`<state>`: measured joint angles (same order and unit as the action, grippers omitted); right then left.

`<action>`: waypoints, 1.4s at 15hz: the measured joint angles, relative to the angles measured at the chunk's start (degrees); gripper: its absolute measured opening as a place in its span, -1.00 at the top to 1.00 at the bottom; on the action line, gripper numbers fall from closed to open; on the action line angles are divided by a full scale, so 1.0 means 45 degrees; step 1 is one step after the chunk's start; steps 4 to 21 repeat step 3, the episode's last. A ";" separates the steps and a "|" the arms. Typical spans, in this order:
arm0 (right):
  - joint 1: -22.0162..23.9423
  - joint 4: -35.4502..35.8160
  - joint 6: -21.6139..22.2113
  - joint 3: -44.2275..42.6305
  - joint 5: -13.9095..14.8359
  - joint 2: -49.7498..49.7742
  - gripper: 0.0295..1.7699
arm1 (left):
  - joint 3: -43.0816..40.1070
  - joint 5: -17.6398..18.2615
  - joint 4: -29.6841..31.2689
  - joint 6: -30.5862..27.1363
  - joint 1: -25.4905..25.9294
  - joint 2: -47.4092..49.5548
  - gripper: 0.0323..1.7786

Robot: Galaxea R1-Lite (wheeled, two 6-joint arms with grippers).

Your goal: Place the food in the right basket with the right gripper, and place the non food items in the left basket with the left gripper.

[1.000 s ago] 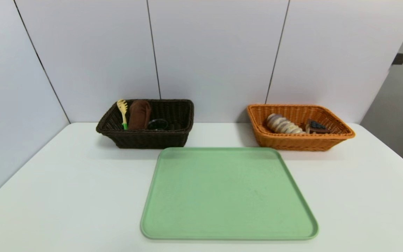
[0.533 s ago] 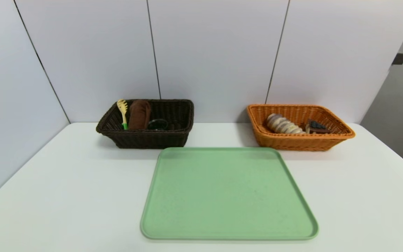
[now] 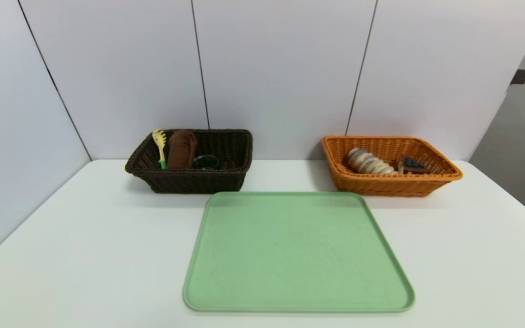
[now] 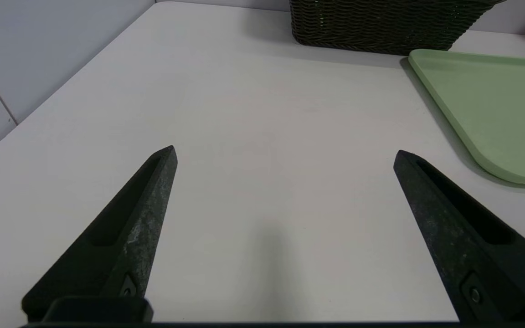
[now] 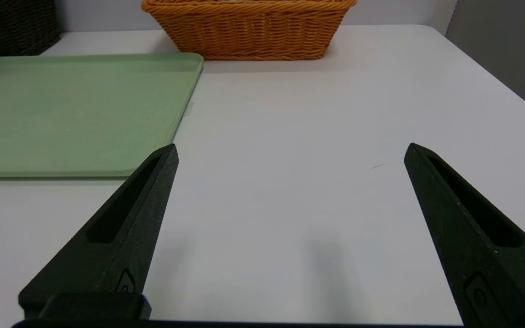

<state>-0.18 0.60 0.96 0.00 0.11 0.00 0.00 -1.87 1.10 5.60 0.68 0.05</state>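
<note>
Now two wicker baskets stand at the far edge of a white table (image 3: 84,246), one dark brown basket (image 3: 194,180) on the left and one orange basket (image 3: 388,184) on the right, well apart, with one green tray (image 3: 296,255) lying flat between and nearer than both.

Three non-food things show in the dark basket: one yellow pasta spoon (image 3: 159,145) with a green handle end, leaning on the basket's far-left wall; one brown cloth roll (image 3: 181,149) just beside it; and one dark round glassy item (image 3: 206,161), too dim to name, near the front wall.

Two food items lie in the orange basket: one striped pastry (image 3: 368,161) toward the middle and one small dark cake slice (image 3: 411,165) to its right.

Nothing rests on the tray.

Two grippers hang low over the near part of the table, neither seen from the head camera. The left gripper (image 4: 285,155) hovers over bare tabletop left of the tray, its two black fingers (image 4: 139,218) spread wide and gripping nothing. The right gripper (image 5: 290,150) hovers right of the tray, fingers (image 5: 130,223) equally wide apart and bare.

Pale grey wall panels with thin dark seams close the scene behind and on the left; a darker grey wall stands at far right.
</note>
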 joint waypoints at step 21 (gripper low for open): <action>0.0005 0.0005 0.0000 0.0000 -0.0003 0.0000 -0.93 | 0.0000 -0.0005 0.0014 -0.0008 0.0000 0.0000 -0.90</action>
